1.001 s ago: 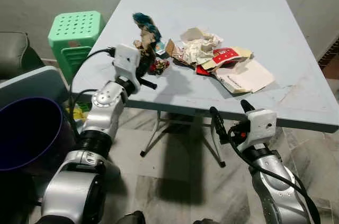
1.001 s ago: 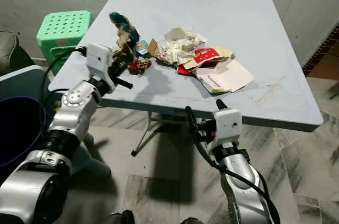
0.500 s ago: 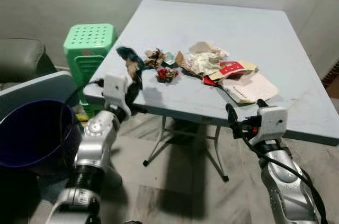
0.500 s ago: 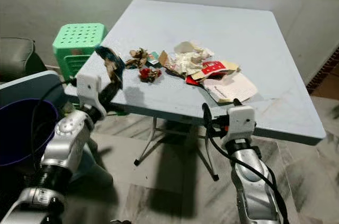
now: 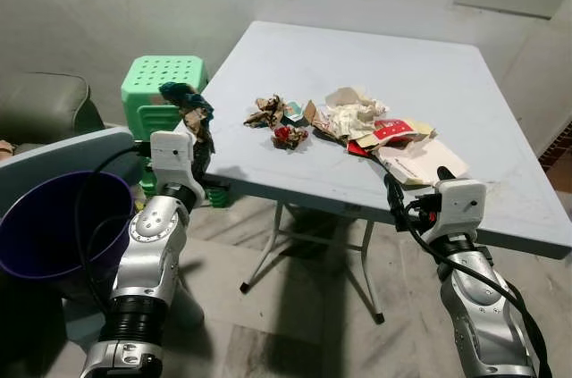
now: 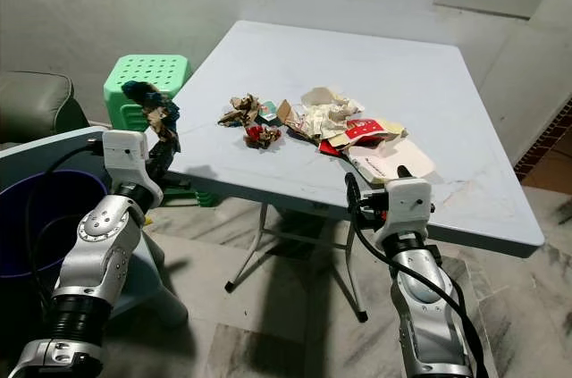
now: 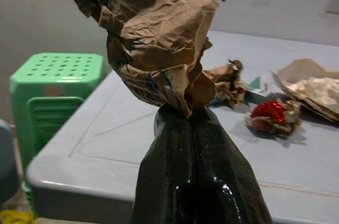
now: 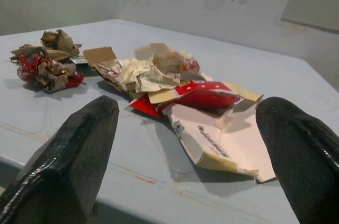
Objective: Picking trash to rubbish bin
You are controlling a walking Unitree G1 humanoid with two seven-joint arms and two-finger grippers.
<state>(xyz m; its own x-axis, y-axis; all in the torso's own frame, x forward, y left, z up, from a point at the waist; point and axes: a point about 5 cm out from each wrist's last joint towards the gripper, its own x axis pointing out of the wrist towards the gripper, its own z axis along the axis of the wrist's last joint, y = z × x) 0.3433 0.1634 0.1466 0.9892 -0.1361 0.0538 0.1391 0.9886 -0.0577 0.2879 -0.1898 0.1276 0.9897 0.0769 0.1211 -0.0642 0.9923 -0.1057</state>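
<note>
Right now your left gripper (image 5: 198,132) has its two black fingers (image 7: 193,171) pressed together on the lower end of a crumpled brown paper wad (image 7: 159,44) with blue streaks, holding it upright in the air just off the table's left corner. From that gripper, the green stool (image 5: 161,88) sits behind it at about 11 o'clock, and the purple bin (image 5: 54,222) stands low at about 8 o'clock, beside the silver left arm; the wad is near the bin's rim but not over its opening. The table (image 5: 375,65) spreads away from the gripper toward 2 o'clock, pale blue and square. On it, taking the pile's middle as your dial, a small brown crumple (image 5: 266,111) and a red wrapper (image 5: 289,135) lie at 9 o'clock, close to each other, crumpled white paper (image 5: 350,114) sits at the centre, a red-and-white carton scrap (image 5: 386,129) lies at 3 o'clock, and a flattened cream box (image 5: 420,161) lies at 4 o'clock nearest the front edge. Your right gripper (image 8: 183,144) hangs at the table's front edge with its fingers spread wide and nothing between them, pointed at the flattened box, which lies just beyond the fingertips and untouched. A grey cushion (image 5: 45,110) shows at the far left of the room.
</note>
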